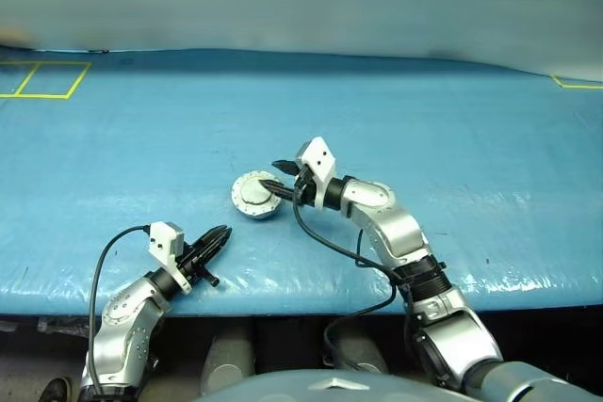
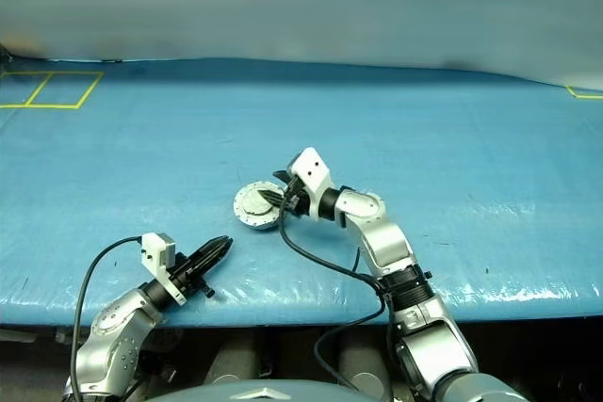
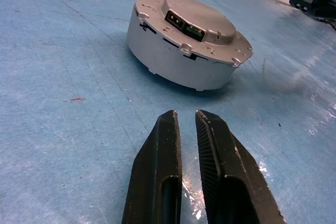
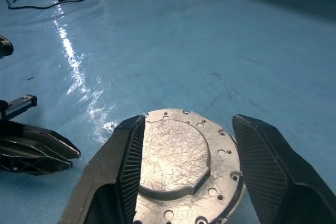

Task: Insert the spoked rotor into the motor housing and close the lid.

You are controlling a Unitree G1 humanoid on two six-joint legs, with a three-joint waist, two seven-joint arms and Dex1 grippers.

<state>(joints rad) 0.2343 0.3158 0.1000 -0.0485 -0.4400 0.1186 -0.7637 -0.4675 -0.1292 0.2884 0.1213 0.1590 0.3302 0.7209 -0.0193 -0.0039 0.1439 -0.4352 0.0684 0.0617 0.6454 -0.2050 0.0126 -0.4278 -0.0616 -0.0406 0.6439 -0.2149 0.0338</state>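
Lid (image 4: 176,156) already down on motor housing (image 3: 178,61); closing step near end. Right end effector (image 4: 181,171) wide, straddling lid, holding nothing. Left end effector (image 3: 197,145) narrow, empty, housing ahead. Next probably: close right end effector on housing.

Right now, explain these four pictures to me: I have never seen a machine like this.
It is a two-armed humanoid robot at a table with a blue cover. Two pictures come from cameras in its head, looking down over its arms. The other two come from a camera on each wrist, looking along that arm's two black fingers.

On the table lies one round silver part, a motor housing with its lid closed on top.

The right gripper is at the housing, its fingers spread wide over the lid, gripping nothing. The left gripper hangs near the table's front edge, fingers nearly together and empty, pointing toward the housing.
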